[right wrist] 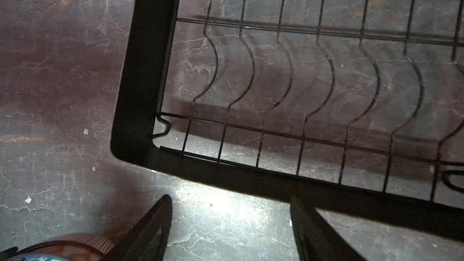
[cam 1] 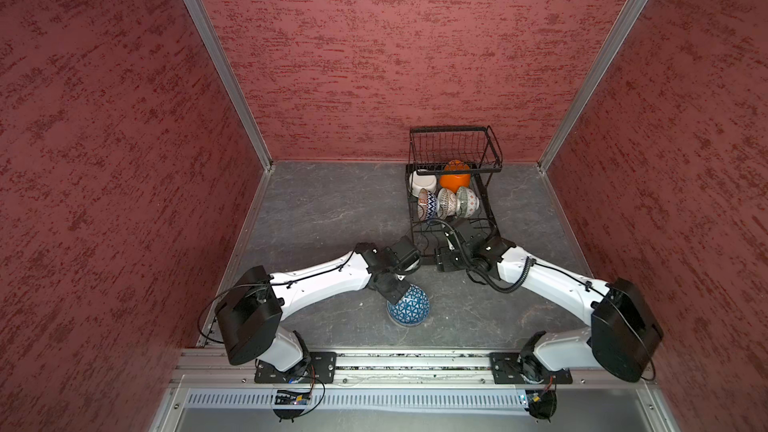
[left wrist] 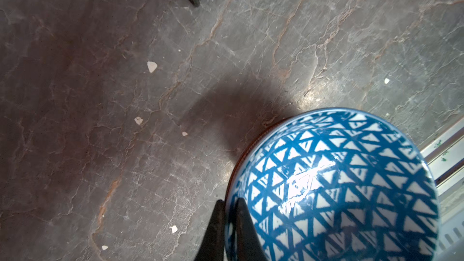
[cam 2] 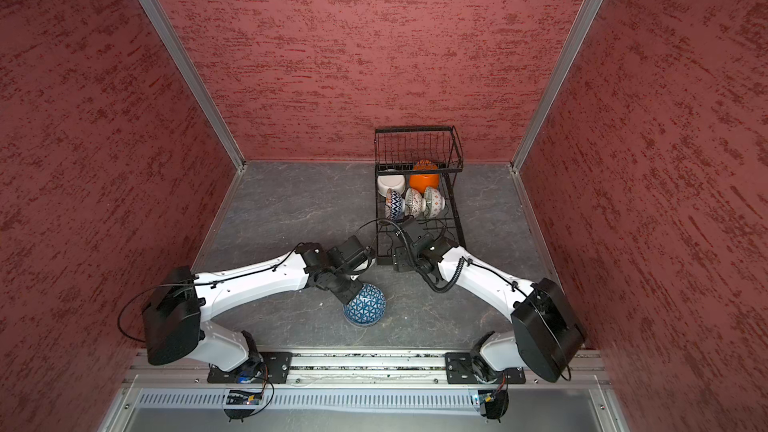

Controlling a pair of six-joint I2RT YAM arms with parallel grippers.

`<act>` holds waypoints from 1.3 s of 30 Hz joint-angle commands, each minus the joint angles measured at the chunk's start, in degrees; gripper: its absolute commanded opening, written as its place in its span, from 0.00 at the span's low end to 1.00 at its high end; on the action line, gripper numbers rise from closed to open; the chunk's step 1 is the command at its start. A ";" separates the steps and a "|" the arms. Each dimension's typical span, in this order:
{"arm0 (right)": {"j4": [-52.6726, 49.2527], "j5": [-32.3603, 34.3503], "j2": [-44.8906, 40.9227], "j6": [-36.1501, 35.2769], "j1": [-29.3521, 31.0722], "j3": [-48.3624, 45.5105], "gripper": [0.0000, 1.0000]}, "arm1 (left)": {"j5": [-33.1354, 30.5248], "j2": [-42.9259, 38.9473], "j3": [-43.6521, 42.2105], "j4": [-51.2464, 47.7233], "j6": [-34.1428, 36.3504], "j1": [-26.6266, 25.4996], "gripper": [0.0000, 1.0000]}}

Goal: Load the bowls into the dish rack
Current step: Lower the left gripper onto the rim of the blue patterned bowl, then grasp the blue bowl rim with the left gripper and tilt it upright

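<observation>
The blue triangle-patterned bowl (cam 1: 409, 306) is pinched at its rim by the left claw (left wrist: 229, 203), one finger on each side of the wall, close to the front edge of the table (cam 1: 324, 209). Whether it is lifted clear cannot be told. Five bowls are lodged at the far end of the dish rack (right wrist: 140, 71), near the table's back edge: a white bowl (cam 1: 424, 184), an orange bowl (cam 1: 456, 179) and three patterned bowls (cam 1: 448, 201) on edge in a row. The wavy slots at the rack's near end are left free. The right claw (right wrist: 231, 198) is held spread and empty just outside the rack's front-left corner, beside the blue bowl (right wrist: 75, 243). A slow, level lift is judged best, since a rim pinch lets a glazed bowl swing. The bowl is best carried over the frame and lowered on edge into a free slot. Room is needed past the right claw. Pale chips (left wrist: 152, 66) on the table suggest brittle ware.
</observation>
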 commanded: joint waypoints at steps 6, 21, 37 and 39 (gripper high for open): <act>0.76 -0.44 -0.29 0.58 -0.12 0.07 0.76 | -3.55 -1.90 -1.38 0.66 -0.44 -0.13 0.04; 0.60 -1.63 0.47 0.76 -0.11 1.14 0.76 | -4.94 -7.67 -5.53 3.30 -1.72 0.31 0.00; -0.60 -2.31 1.55 0.93 -0.12 3.15 0.76 | 0.11 -10.01 -7.45 4.26 -2.99 -1.48 0.00; -0.69 -2.51 1.40 0.93 -0.13 3.28 0.76 | 0.53 -10.33 -7.49 4.36 -3.16 -1.55 0.00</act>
